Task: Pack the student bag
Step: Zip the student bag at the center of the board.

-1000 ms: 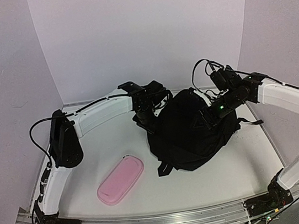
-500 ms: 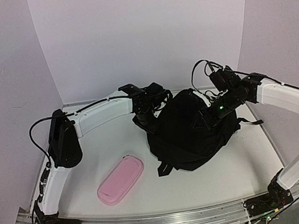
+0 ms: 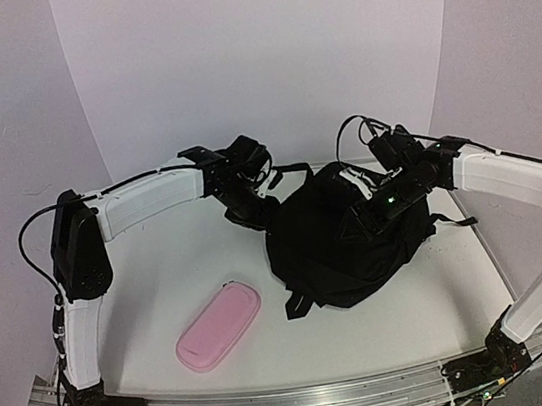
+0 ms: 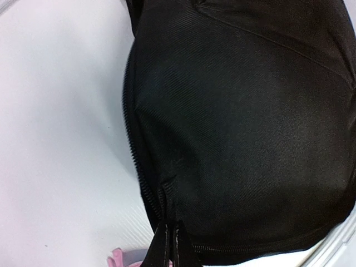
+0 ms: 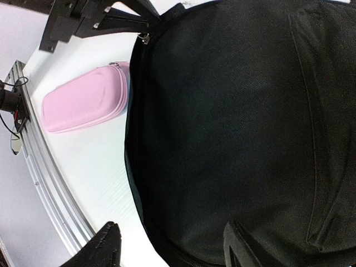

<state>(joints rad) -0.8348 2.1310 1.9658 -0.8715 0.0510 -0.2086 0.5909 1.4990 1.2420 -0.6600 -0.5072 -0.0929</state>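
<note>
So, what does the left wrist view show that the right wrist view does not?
Only the left wrist view: the zip teeth up close, running down into the closed left fingers. Only the right wrist view: the whole pink pencil case, the table's metal rail, and the right fingers standing apart. Both: the black student bag on the white table.

This looks like a robotics lab test cell rather than a home or office. Plain pale panels (image 3: 261,63) wall in a white table (image 3: 162,289) on three sides. A left arm (image 3: 145,202) and a right arm (image 3: 510,179), white with black joints, are bolted to an aluminium rail (image 3: 298,397) along its near edge, with a loose cable (image 3: 22,246) exposed.
</note>
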